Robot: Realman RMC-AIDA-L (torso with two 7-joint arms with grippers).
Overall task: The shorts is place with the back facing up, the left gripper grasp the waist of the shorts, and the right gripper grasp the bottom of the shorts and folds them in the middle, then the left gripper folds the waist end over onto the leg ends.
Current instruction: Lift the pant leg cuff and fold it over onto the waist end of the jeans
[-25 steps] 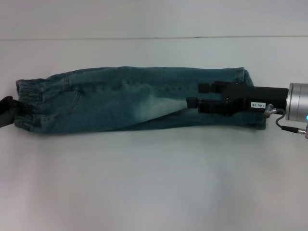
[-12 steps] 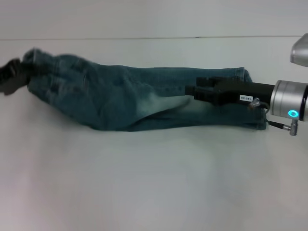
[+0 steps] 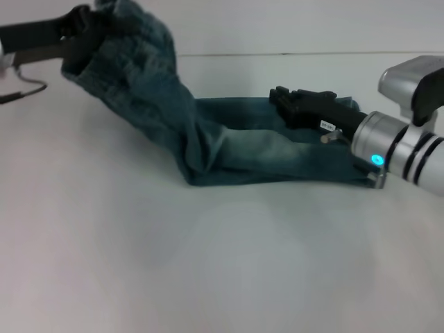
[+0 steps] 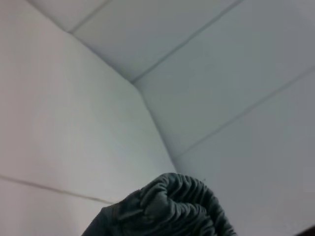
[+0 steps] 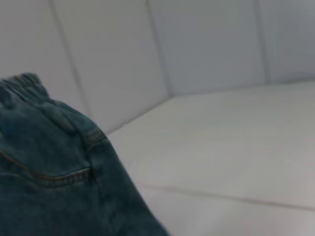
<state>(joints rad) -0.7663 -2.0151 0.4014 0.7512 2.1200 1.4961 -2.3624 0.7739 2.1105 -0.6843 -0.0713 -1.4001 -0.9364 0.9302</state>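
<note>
One pair of shorts (image 3: 229, 149) lies lengthwise across the tabletop (image 3: 222, 263), left to right. Left gripper (image 3: 83, 28) clenches the lifted waist (image 3: 128, 21); right gripper (image 3: 288, 100), jaws unclear, rests above the leg ends (image 3: 357, 170).

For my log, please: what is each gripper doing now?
Left gripper: shut on the waist of the shorts, lifted off the table.
Right gripper: above the leg ends; open or shut cannot be told.
</note>
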